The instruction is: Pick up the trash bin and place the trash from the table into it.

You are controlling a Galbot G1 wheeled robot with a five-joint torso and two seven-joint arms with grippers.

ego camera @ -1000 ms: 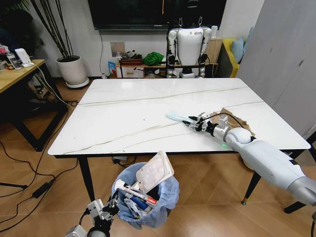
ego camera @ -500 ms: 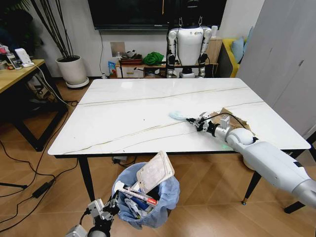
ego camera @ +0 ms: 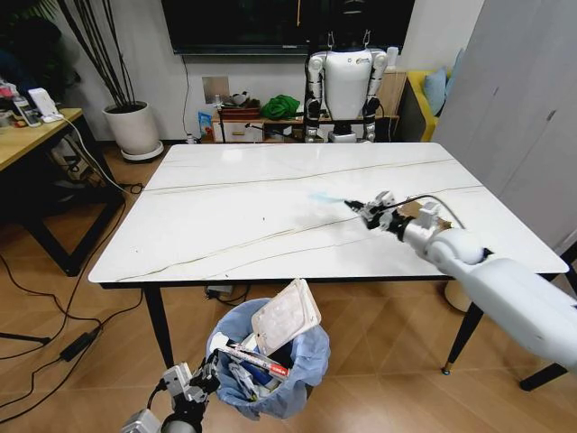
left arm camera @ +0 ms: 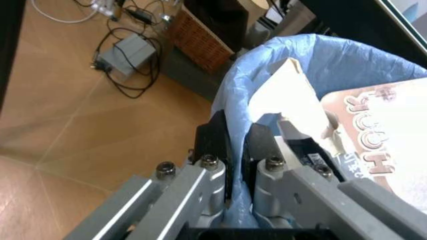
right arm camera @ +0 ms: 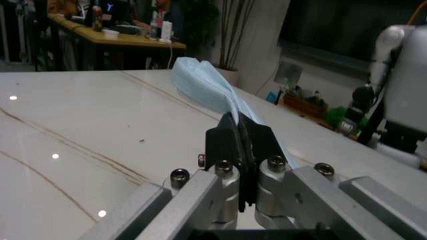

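Nearest, the left end effector point(ego camera: 203, 383) is clamped on the rim of the bin point(ego camera: 302, 356), which sits low in front of the table point(ego camera: 234, 216), stuffed with trash. Farther off, the right end effector point(ego camera: 361, 210) pinches a blue mask point(right arm camera: 203, 87), lifted well above the tabletop. Torn cardboard point(ego camera: 410, 209) lies beside its arm.

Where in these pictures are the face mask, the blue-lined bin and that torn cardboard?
face mask point(right arm camera: 200, 82), right wrist view, on its pleated blue middle.
trash bin point(ego camera: 311, 347), head view, on the blue bag at its rim.
cardboard point(ego camera: 413, 208), head view, on the brown visible part.
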